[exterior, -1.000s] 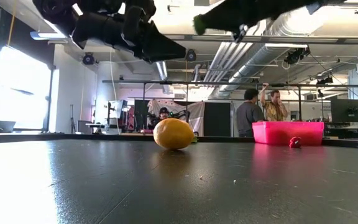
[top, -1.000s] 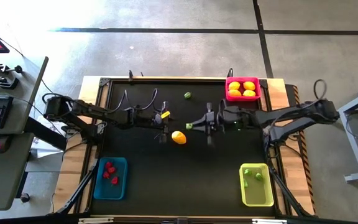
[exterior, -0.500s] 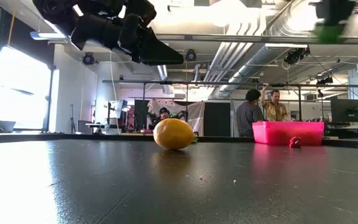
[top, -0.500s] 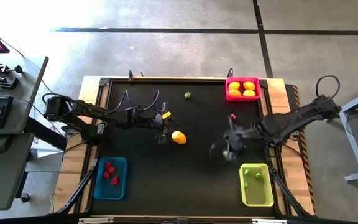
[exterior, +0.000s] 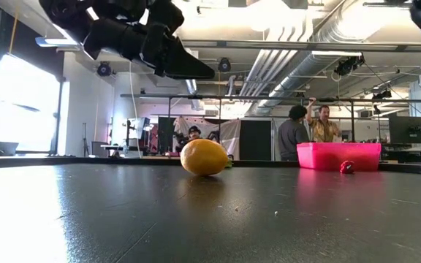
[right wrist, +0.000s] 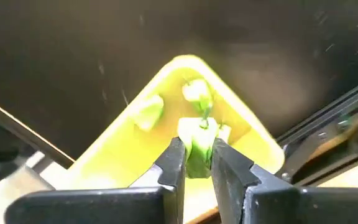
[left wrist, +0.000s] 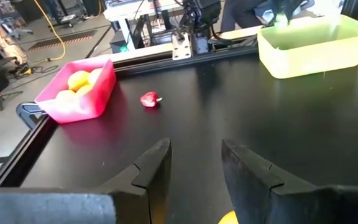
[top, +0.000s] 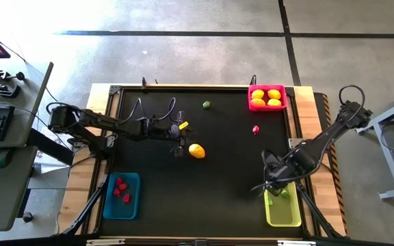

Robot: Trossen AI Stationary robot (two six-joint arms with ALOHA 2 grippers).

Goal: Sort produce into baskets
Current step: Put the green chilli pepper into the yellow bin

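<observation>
Three baskets stand on the black tabletop: a pink-red basket at the far right corner, a blue basket at the near left, and a yellow-green basket at the near right. The pink-red one holds four yellow lemon-like pieces; the blue one holds four red pieces; the yellow-green one shows two or three green pieces in the right wrist view, though the blur keeps the count uncertain. Loose on the tabletop lie three pieces of produce: one yellow lemon near the middle, one small green piece toward the far edge, and one small red piece just in front of the pink-red basket, well apart from each other. The right arm reaches from the right side down toward the near right corner, its right gripper hanging over the far end of the yellow-green basket, the fingers pinching one more green piece above the basket's opening. The left arm stretches in from the left edge across the tabletop, raised off the surface, and its left gripper hangs just beside the lemon on its left-arm side, fingers spread with nothing between them. In the low view two people stand in the room far behind the pink-red basket.
</observation>
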